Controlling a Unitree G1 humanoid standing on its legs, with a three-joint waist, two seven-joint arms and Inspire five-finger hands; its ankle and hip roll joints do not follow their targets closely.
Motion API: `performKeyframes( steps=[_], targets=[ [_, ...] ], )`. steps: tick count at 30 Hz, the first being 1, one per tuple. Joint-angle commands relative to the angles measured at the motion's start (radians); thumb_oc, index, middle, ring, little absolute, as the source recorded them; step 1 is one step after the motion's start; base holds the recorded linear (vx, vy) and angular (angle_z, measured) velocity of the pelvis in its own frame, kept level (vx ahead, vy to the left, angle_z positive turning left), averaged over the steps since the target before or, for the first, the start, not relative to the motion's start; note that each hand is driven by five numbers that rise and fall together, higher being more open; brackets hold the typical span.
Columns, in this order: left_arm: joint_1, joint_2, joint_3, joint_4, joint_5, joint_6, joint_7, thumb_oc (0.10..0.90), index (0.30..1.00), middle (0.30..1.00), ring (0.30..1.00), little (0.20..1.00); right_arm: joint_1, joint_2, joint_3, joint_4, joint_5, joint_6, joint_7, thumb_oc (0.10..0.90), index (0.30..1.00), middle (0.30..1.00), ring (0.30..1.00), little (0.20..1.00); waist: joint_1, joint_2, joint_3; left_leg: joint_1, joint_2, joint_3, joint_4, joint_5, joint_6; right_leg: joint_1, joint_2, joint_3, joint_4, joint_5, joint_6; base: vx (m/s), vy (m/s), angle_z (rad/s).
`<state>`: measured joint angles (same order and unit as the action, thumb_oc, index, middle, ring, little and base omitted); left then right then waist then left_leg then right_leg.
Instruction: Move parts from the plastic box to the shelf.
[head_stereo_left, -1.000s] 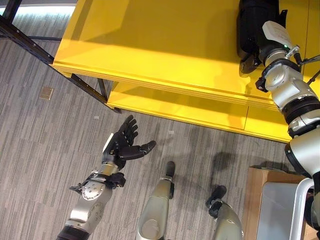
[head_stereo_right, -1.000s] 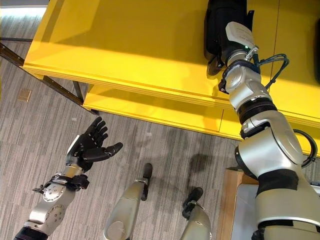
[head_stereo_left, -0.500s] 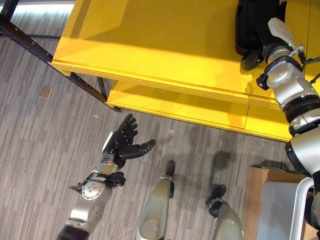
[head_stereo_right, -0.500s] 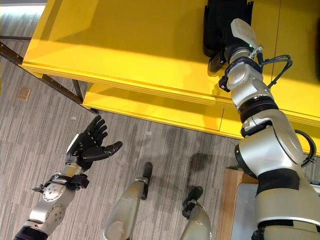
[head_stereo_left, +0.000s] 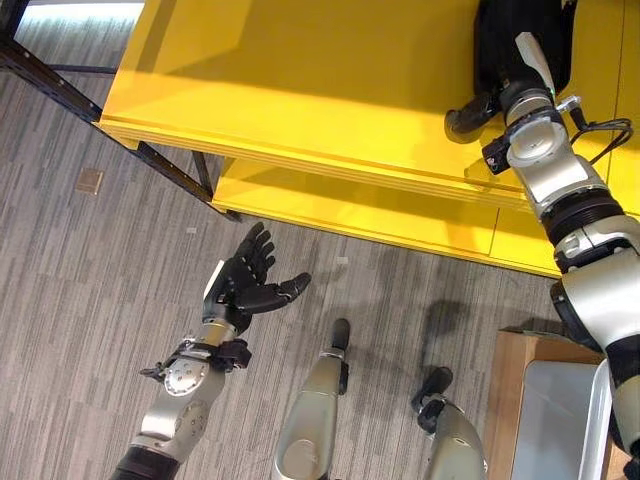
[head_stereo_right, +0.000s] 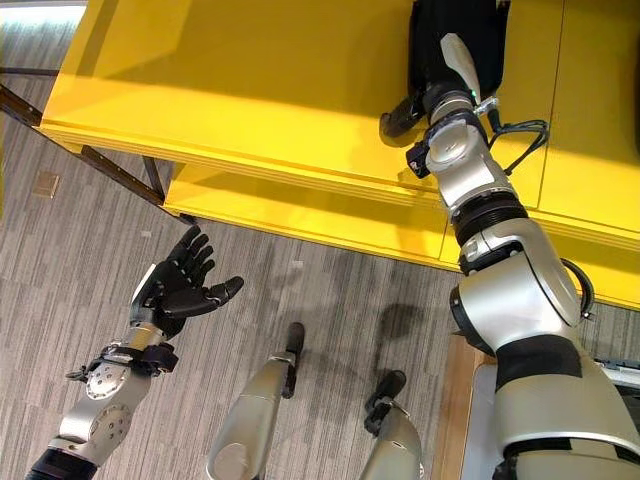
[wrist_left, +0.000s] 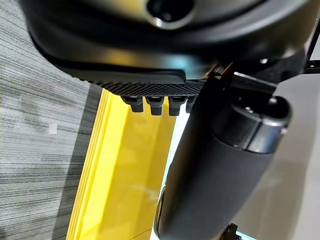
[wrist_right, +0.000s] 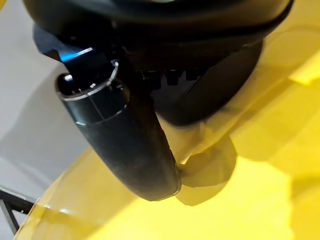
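Grey-floored foreground holds the left hand (head_stereo_left: 248, 285), palm up with fingers spread and empty, the plastic box (head_stereo_left: 562, 425) sits low at the right, and farther off the right hand (head_stereo_right: 432, 85) lies on the yellow shelf (head_stereo_left: 300, 80) against a black part (head_stereo_right: 455, 25), its grip open.

Two silver-grey arms built of rounded, jointed segments with dark bands between them; each ends in a black hand, the left hand (head_stereo_left: 243, 288) and the right hand (head_stereo_right: 440, 60) alike (a white cover sits on the right one), ribbed black palm padding
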<state>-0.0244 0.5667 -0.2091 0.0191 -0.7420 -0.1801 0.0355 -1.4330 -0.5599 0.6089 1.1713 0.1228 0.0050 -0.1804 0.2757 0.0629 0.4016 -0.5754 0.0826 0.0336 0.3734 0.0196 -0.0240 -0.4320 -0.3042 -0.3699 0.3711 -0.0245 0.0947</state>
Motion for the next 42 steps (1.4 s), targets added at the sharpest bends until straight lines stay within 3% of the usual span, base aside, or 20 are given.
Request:
performKeyframes(
  steps=[1, 42],
  targets=[
    [-0.007, 0.032, 0.002, -0.106, -0.02, -0.11, 0.002, 0.9, 1.0, 1.0, 1.0, 1.0, -0.062, -0.028, 0.007, -0.117, 0.035, -0.077, -0.034, 0.9, 1.0, 1.0, 1.0, 1.0, 0.004, -0.012, -0.049, -0.045, 0.01, -0.06, 0.057, -0.093, -0.043, 0.079, 0.033, 0.045, 0.053, -0.144, 0.0, 0.0, 0.0, 0.0],
    [-0.028, 0.039, -0.017, -0.095, -0.006, -0.113, 0.024, 0.9, 1.0, 1.0, 1.0, 1.0, -0.034, 0.039, -0.077, -0.08, 0.127, -0.085, -0.062, 0.9, 1.0, 1.0, 1.0, 1.0, 0.017, -0.02, -0.05, -0.045, 0.003, -0.061, 0.055, -0.103, -0.035, 0.097, 0.035, 0.039, 0.025, -0.132, 0.009, 0.0, 0.0, 0.0]
  ],
)
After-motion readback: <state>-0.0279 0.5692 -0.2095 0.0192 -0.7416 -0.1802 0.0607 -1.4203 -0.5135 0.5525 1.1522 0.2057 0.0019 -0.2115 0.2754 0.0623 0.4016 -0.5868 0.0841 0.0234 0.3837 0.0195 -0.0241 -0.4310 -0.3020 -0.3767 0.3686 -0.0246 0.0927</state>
